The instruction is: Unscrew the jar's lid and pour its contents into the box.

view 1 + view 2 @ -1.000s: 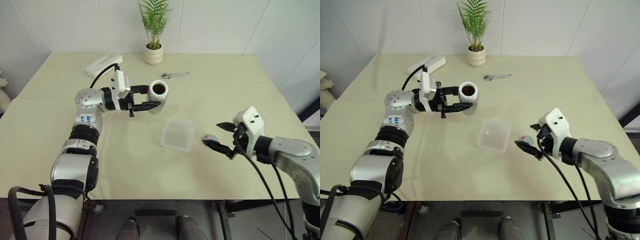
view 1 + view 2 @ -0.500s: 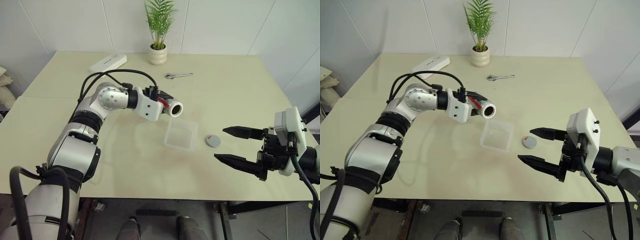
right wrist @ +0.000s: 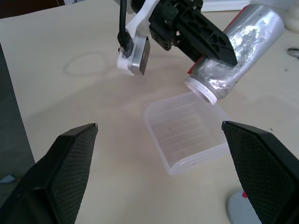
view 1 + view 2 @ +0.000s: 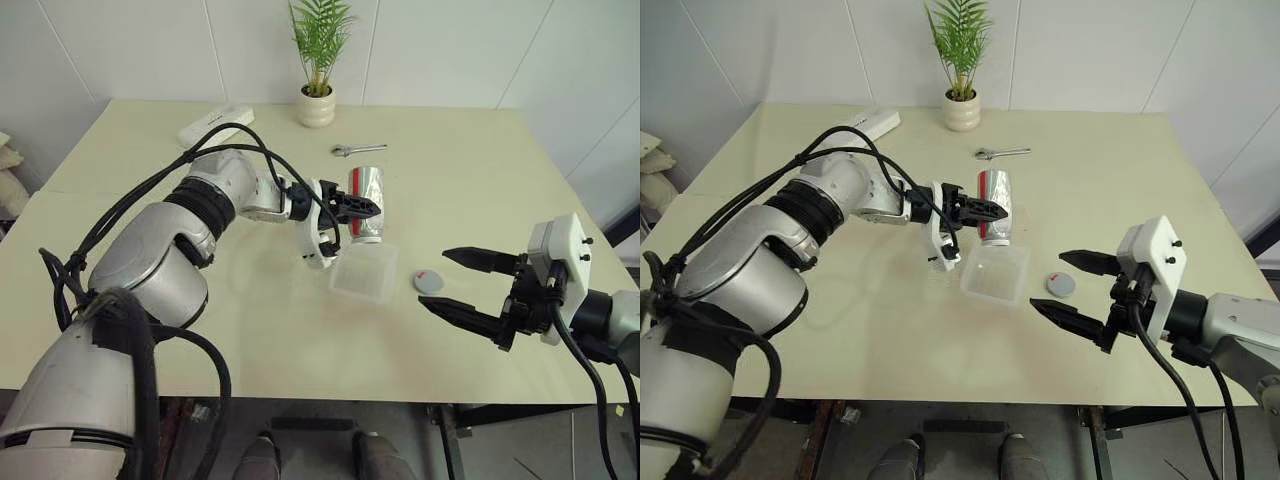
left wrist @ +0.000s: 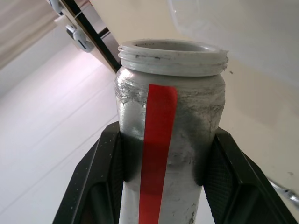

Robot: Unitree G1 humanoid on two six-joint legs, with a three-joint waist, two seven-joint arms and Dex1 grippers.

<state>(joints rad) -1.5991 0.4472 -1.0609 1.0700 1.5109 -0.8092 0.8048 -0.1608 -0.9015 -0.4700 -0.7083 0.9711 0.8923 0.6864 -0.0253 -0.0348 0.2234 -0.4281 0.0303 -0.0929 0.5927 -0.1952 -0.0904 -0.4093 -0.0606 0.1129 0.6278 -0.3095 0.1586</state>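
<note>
My left gripper (image 4: pixel 358 208) is shut on the jar (image 4: pixel 370 185), a silvery cylinder with a red stripe. The jar is tipped over, its open white mouth (image 3: pixel 202 90) pointing down just above the far edge of the box (image 4: pixel 365 272). The box is a clear shallow tray lying on the table. A tiny dark speck (image 3: pixel 169 125) shows on its floor. The lid (image 4: pixel 428 282), grey with a red mark, lies on the table right of the box. My right gripper (image 4: pixel 1046 281) hovers open near the lid, holding nothing.
A potted plant (image 4: pixel 315 108) stands at the table's far edge, with a wrench (image 4: pixel 358 150) in front of it. A white oblong case (image 4: pixel 215 125) lies at the far left. Black cables (image 4: pixel 230 150) loop above my left arm.
My left wrist has rolled and carried the jar to the right. The jar went from mouth-up to sideways to mouth-down over the box. My right gripper let go of the lid and drew back.
</note>
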